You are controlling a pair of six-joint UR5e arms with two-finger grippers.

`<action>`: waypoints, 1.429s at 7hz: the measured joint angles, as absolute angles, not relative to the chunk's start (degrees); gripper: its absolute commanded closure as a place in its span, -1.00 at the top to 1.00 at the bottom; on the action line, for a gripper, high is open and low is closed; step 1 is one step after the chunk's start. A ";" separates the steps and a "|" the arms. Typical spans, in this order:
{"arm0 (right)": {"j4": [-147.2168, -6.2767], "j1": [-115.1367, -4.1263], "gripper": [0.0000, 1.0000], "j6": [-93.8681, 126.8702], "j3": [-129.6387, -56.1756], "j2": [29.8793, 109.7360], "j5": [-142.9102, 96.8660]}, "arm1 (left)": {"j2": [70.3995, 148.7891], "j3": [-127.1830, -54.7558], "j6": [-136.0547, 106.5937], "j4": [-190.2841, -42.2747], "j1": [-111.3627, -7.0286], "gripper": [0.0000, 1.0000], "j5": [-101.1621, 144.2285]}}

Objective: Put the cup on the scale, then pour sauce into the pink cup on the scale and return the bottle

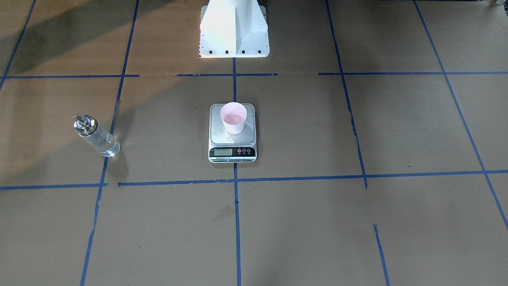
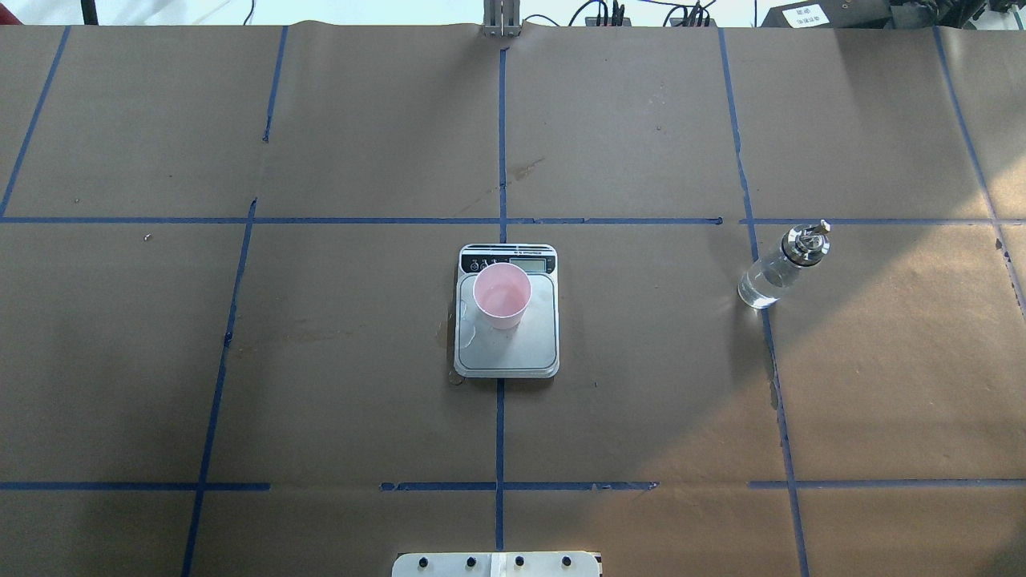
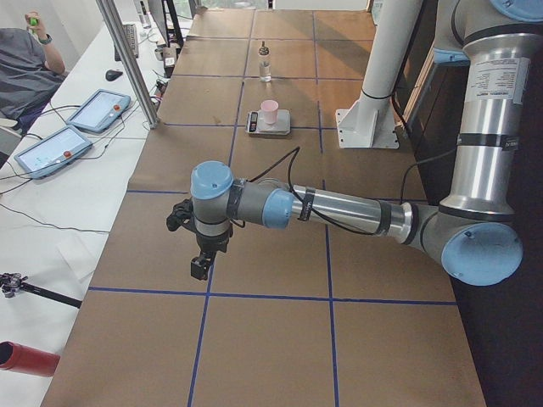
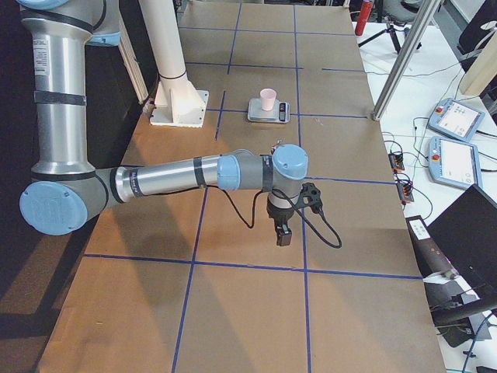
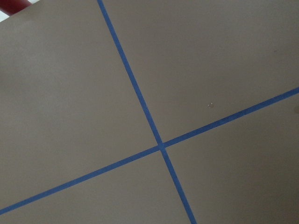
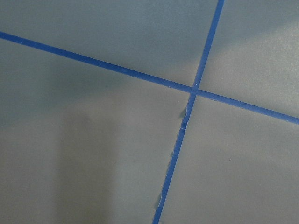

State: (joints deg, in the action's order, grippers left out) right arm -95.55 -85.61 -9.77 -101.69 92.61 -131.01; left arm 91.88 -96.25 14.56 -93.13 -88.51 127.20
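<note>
Left gripper (image 3: pixel 201 264) and right gripper (image 4: pixel 283 233) hang over the table (image 3: pixel 254 339), each well away from the scale (image 1: pixel 222 137) and off opposite ends of it. Whether their jaws are parted or closed cannot be told. The cup (image 1: pixel 233 118) stands upright on the scale and holds sauce (image 2: pixel 498 300). The bottle (image 1: pixel 96 136) stands upright on the table, well apart from the scale on the robot's right. Judged: the pour is done and the bottle returned, so any retreat should pass clear of the scale.

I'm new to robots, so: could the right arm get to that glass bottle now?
Probably yes. The bottle stands alone on the right arm's side, well apart from the cup on the scale. The right gripper hangs over the table nearer that end; nothing shows between them.
</note>
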 measured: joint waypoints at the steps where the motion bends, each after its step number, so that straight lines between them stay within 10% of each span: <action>1: -93.80 -85.92 1.00 -9.71 -99.86 93.08 -131.78 | 91.18 -95.61 15.41 -93.90 -88.56 1.00 126.89; 10: -92.72 -88.20 1.00 -6.95 -96.60 93.87 -136.41 | 90.79 -92.16 16.03 -93.87 -89.96 1.00 127.24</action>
State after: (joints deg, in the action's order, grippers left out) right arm -92.72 -88.20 -6.95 -96.60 93.87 -136.41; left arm 90.79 -92.16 16.03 -93.87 -89.96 127.24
